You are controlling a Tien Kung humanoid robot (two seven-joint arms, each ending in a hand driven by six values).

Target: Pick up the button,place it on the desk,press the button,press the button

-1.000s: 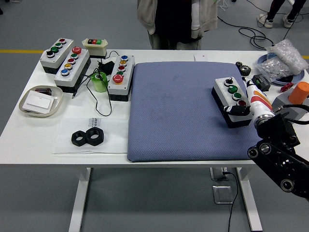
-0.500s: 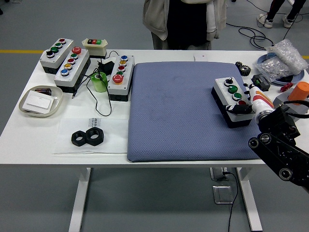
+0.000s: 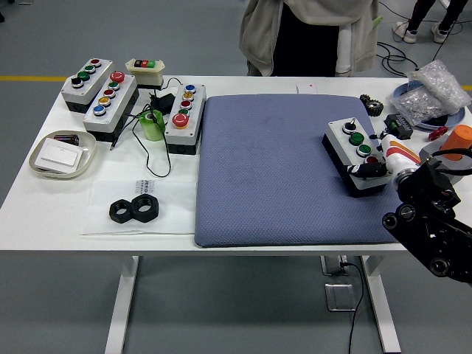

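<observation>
At the right edge of the blue mat [image 3: 273,169], the robot's right hand [image 3: 383,161] rests against the near right end of the button box [image 3: 355,155], its white and orange fingers [image 3: 394,150] lying along the box's right side and a dark part touching the box's near corner. Whether the fingers actually close around the box cannot be told from this angle. The box lies on the mat, tilted, with four buttons in a row on its pale lid: black, two green, then red nearest the hand.

Far to the hand's left, off the mat, stand three more grey button boxes [image 3: 110,102] and one small cream switch [image 3: 144,68]. Just left of the mat is a green tape roll [image 3: 153,125], and nearer the table edge two black nuts [image 3: 136,209] sit on a clear sheet whose small print is too tiny to read. A beige tray [image 3: 62,153] holds a white card.

Behind the hand lie a black gear [image 3: 371,104], a plastic bag [image 3: 435,92] and an orange cup [image 3: 458,140]. A person [image 3: 310,37] stands at the far side.
</observation>
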